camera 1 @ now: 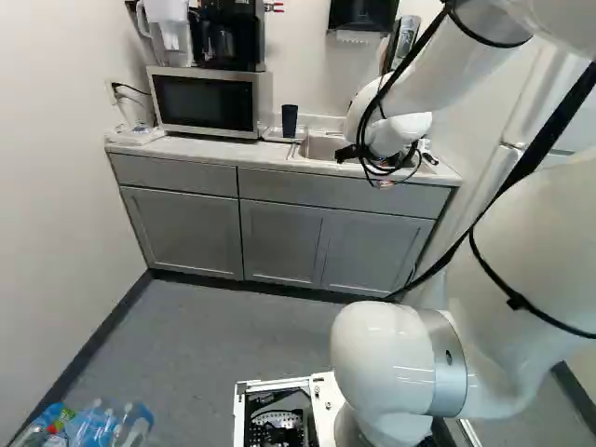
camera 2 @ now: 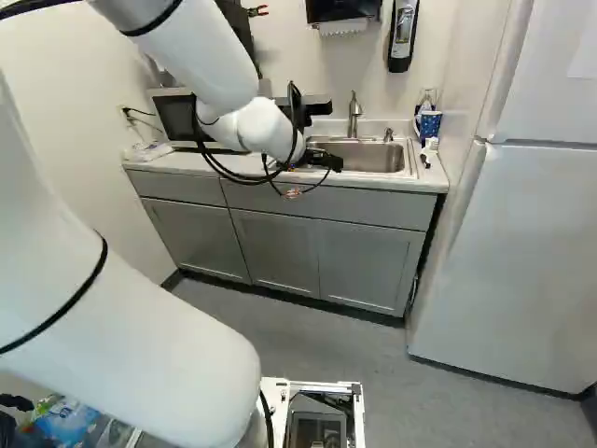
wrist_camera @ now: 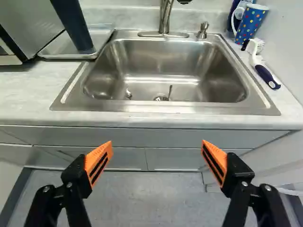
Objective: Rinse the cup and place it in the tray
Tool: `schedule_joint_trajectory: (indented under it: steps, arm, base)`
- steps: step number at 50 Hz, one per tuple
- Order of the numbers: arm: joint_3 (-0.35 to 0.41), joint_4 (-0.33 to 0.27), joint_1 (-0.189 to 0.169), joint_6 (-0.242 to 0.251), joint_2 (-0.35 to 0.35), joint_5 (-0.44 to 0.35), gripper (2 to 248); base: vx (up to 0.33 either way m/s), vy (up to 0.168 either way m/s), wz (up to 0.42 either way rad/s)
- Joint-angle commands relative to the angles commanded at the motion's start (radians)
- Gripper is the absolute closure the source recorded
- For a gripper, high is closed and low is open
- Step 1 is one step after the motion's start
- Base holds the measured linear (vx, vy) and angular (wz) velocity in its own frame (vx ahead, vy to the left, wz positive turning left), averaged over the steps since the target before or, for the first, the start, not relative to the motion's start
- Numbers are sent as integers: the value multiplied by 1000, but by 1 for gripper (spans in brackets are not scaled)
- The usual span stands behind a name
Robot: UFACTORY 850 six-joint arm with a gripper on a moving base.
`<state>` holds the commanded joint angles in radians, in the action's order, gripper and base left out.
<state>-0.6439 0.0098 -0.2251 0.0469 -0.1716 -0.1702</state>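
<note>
My gripper [camera 2: 326, 161] reaches toward the counter's front edge at the sink in the right base view. In the wrist view the gripper [wrist_camera: 157, 145] stands wide open, with nothing between its orange pads. Ahead of it lies the steel sink [wrist_camera: 163, 71] with its faucet [wrist_camera: 165, 16]. A tall dark cup [wrist_camera: 72, 23] stands on a shallow metal tray [wrist_camera: 99, 37] between sink and microwave, apart from the fingers. The same cup [camera 1: 290, 119] shows beside the sink in the left base view. A blue dotted mug [wrist_camera: 251, 23] stands at the sink's other side.
A brush [wrist_camera: 265, 71] lies on the counter near the mug. A microwave [camera 1: 207, 101] with a coffee maker on top stands beyond the tray. Grey cabinets [camera 1: 279, 244] front the counter; a white fridge [camera 2: 522, 261] stands beside it. Bottles [camera 1: 93, 426] are near the base.
</note>
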Motion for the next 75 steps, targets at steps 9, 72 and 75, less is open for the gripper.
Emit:
schedule_joint_trajectory:
  steps: [9,72,75]
  arm:
    - [64,-1,26,-5,-12,-81,3]
    - [472,-8,191,-40,-91,-596,3]
    - [484,-8,196,-41,-94,-610,3]
  base:
    - [0,0,0]
    - [0,0,0]
    - [0,0,0]
